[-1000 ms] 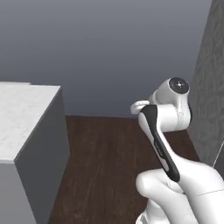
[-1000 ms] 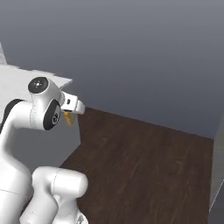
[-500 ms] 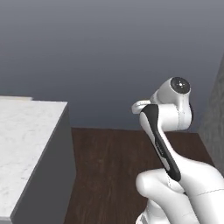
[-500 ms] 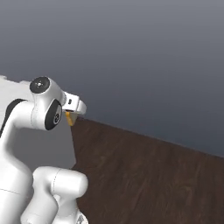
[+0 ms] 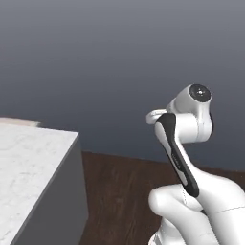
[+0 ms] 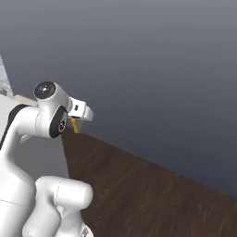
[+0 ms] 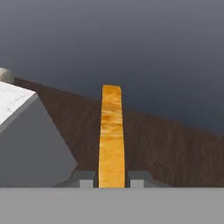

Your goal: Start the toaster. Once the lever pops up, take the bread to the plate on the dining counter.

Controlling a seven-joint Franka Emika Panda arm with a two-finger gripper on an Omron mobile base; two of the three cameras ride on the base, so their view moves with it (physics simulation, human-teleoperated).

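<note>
While clamped edge-on in gripper (image 7: 112, 179), bread (image 7: 111, 135) hangs near marble counter (image 5: 28, 162).

I've got the bread (image 7: 111, 135) edge-on, orange-yellow, standing upright centre frame in hand view; white marble dining counter (image 7: 13, 98) corner sits at left.

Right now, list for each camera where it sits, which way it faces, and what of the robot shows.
Left base view: behind-left of the arm, facing a grey wall, wood floor and the dining counter; arm at lower right.
Right base view: behind-right; arm at lower left, the bread under the hand.
Hand view: along the gripper, shut on the bread edge-on, floor ahead.
All share counter, floor and wall.
</note>
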